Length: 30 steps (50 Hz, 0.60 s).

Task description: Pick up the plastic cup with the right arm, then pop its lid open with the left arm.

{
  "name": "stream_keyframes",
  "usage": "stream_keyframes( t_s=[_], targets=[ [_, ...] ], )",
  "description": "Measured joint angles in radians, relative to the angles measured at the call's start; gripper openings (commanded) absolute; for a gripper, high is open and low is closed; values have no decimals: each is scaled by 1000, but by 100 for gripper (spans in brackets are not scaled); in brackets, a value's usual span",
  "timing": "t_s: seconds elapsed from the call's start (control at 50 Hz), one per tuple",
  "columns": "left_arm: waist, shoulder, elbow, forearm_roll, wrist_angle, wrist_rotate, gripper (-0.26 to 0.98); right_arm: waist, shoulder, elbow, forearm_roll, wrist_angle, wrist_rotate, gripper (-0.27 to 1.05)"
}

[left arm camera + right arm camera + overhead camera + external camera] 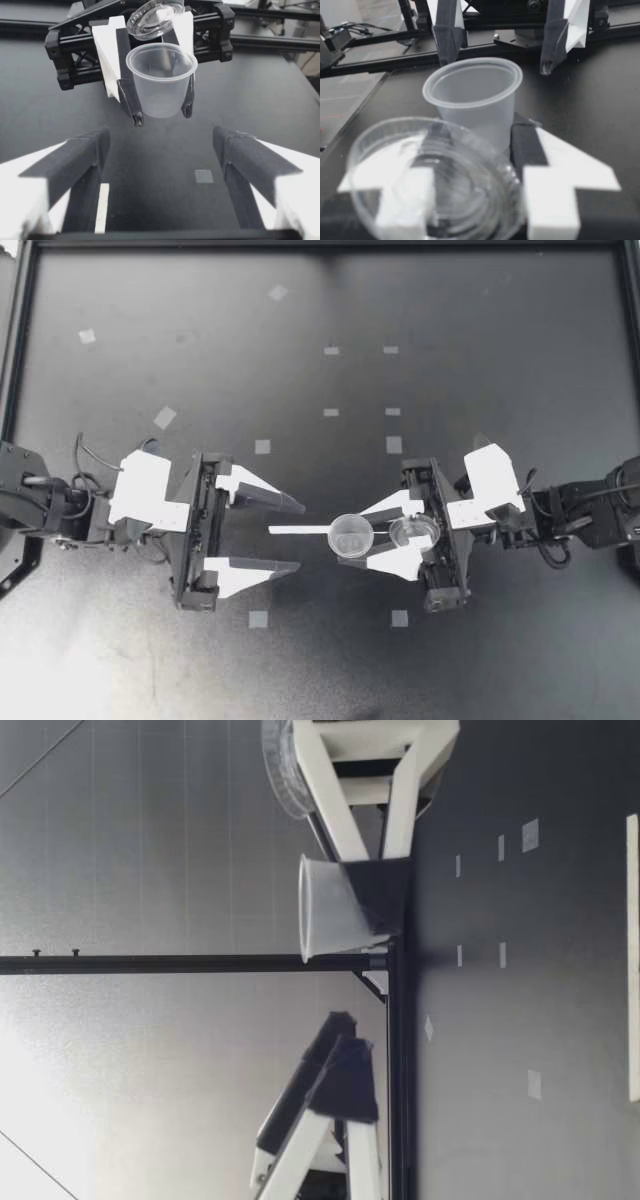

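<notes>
My right gripper is shut on a small clear plastic cup, upright and lifted a little off the black table. A clear round lid lies on top of that gripper's body, behind the cup. My left gripper faces the cup with its jaws wide open and empty, tips just short of it. In the left wrist view the cup hangs ahead of my fingers, with the lid above it. The right wrist view shows the lid close up and the cup beyond it. The low view shows the cup held sideways-on.
A thin white strip lies flat on the table between the two grippers, under the left one's fingers. Small pale tape squares dot the table. A black frame rail runs along the table's edge.
</notes>
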Motion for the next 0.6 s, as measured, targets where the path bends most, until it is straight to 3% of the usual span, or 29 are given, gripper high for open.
stream_keyframes(
  t_s=[0.6],
  targets=[
    [0, 0, 0, -2, 2, 0, 74, 0, 0, 0, 0, 6, -2, 28]
  ],
)
